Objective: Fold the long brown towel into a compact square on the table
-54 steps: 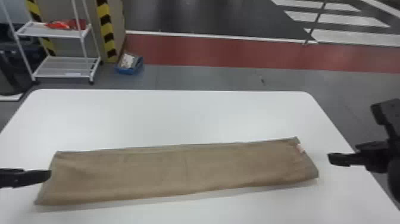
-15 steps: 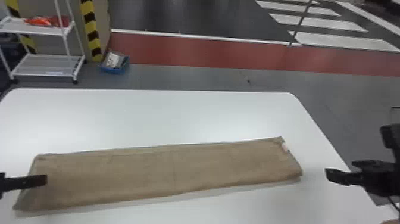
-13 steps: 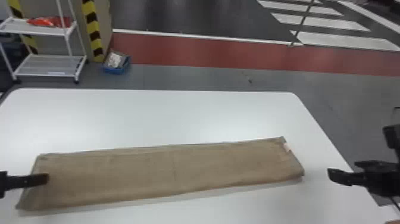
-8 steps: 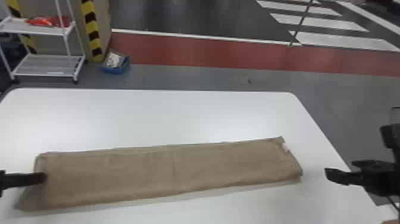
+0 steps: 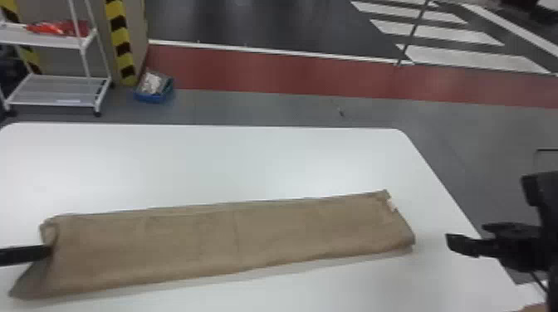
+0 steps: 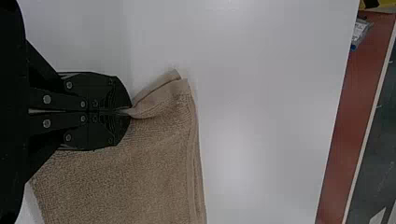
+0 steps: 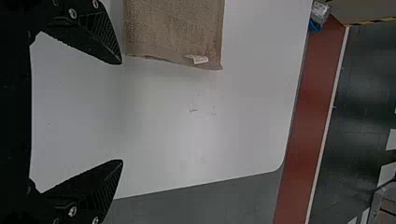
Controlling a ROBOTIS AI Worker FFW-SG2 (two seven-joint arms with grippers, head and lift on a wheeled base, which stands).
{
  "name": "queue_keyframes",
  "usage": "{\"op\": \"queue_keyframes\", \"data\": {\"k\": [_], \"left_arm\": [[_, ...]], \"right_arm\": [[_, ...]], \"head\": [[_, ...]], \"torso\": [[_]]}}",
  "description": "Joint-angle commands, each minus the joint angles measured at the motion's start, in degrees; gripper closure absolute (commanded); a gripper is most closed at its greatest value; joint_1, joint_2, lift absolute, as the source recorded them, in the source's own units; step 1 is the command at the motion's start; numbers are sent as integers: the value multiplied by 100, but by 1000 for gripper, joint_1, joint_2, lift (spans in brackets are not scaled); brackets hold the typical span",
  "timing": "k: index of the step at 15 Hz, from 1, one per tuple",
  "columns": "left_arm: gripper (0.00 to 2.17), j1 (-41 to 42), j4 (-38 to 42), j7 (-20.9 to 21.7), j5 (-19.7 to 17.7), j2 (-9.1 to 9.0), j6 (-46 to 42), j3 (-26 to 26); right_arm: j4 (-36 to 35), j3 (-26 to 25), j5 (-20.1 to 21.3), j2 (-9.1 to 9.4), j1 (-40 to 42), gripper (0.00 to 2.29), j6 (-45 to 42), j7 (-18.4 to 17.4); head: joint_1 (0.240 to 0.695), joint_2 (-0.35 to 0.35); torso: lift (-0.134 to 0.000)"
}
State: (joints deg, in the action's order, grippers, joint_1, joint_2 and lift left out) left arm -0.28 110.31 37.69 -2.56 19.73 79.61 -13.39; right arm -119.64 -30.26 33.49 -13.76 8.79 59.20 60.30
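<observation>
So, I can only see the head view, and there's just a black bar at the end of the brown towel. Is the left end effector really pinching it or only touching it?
Observer: Really pinching! In the left wrist view, the left end effector has its two fingers shut on a bit of the brown towel.

Operator: Cool! What about the other side, is that one shut too?

Observer: No. In the right wrist view, the right end effector has its fingers spread wide apart.

Head view forward, down across table [image 5: 232, 166]; wrist views closer, both catching red strip [image 5: 290, 74].
</observation>
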Motion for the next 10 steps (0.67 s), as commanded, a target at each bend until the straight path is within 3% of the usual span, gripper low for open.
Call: {"op": "queue_keyframes", "data": {"k": [1, 3, 7, 10], "left_arm": [[2142, -7, 8, 28, 72, 66, 16, -23], [2142, -131, -19, 107, 72, 136, 34, -182], [2142, -412, -274, 300, 80, 611, 34, -419], [2142, -596, -476, 388, 80, 830, 16, -489]], "right_arm": [[-7, -6, 0, 5, 0, 147, 0, -1], [-7, -15, 0, 5, 0, 147, 0, -1], [-7, -15, -9, 5, -17, 147, 0, -1], [-7, -24, -9, 5, -35, 147, -18, -1]], "head": [[695, -208], [695, -197], [695, -151], [695, -110]], "torso": [[-124], [-124], [-124], [-124]]}}
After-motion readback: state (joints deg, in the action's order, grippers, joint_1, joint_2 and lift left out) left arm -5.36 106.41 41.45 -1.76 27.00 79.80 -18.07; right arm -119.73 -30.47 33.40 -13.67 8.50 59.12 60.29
